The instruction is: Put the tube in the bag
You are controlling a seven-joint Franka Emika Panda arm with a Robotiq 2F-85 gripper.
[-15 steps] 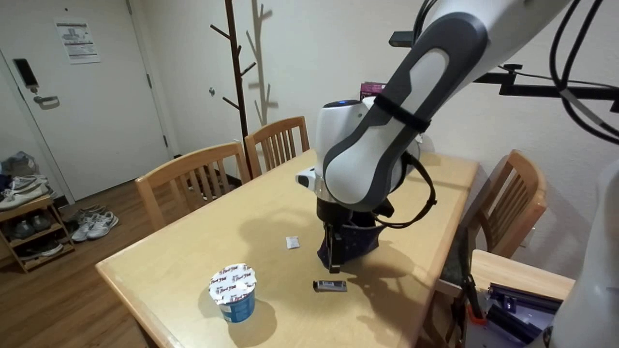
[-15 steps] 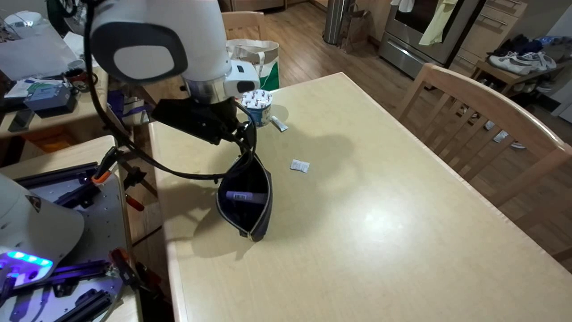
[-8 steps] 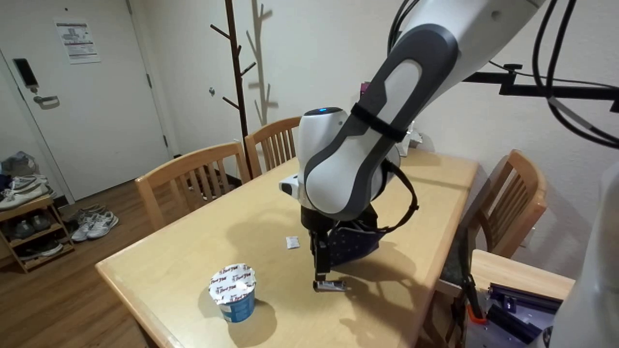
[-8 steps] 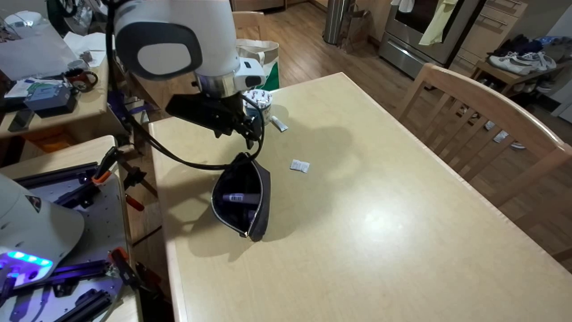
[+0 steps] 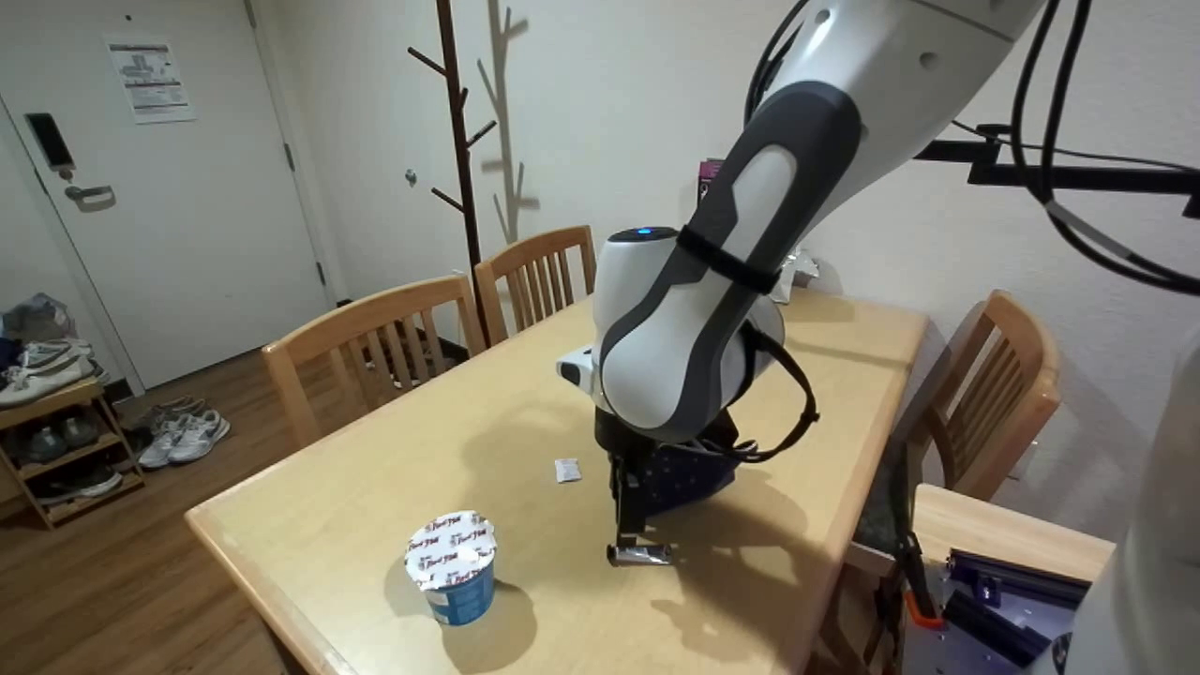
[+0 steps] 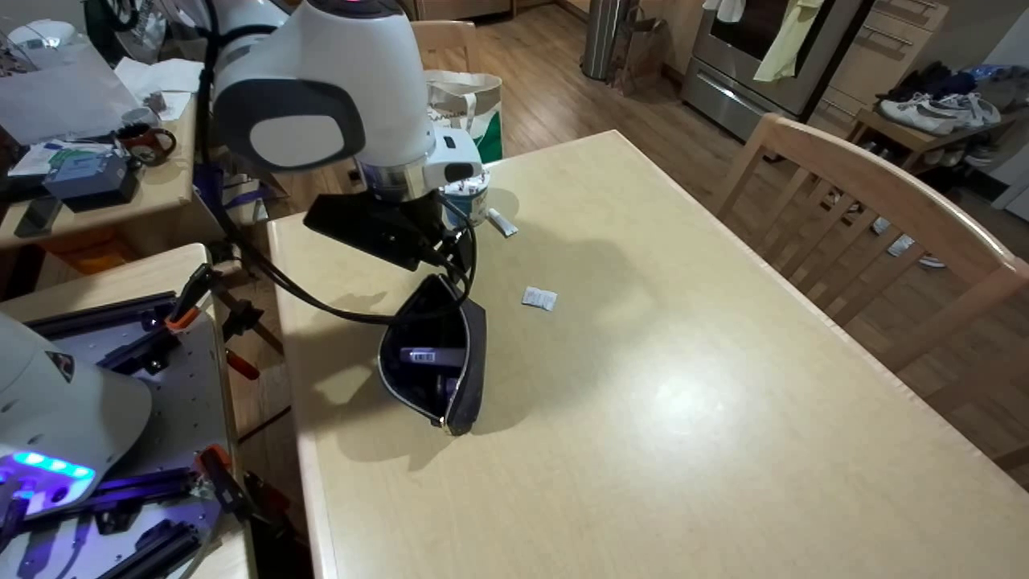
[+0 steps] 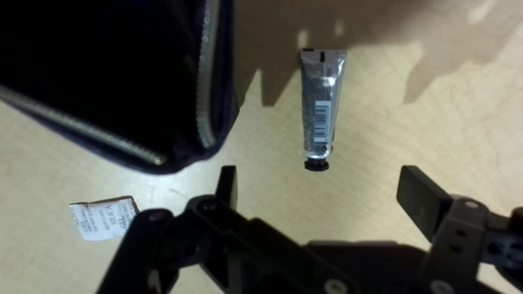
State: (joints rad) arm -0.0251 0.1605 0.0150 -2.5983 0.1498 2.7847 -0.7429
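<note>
The tube point(image 5: 645, 555) is small and silver-dark with a black cap and lies flat on the table. In the wrist view the tube point(image 7: 320, 106) points its cap toward the space between my fingers. The bag point(image 6: 476, 366), a dark navy zippered pouch, stands open close beside it; a purple tube with a barcode label point(image 6: 432, 356) lies inside. The bag also shows in the wrist view point(image 7: 222, 110) at upper left. My gripper point(image 7: 316, 183) is open and empty. In an exterior view its near fingertip point(image 5: 630, 539) overlaps the tube's cap end; contact cannot be told.
A white-and-blue cup point(image 5: 455, 572) stands on the table to one side. A small white silica packet point(image 7: 104, 218) lies near the bag. The arm's cable point(image 6: 346, 315) hangs across the bag's opening. Chairs point(image 5: 375, 342) line the table.
My gripper has moved left and down toward the tube, then slightly back right. The bag has shifted slightly since one second ago. The tube has not visibly moved.
</note>
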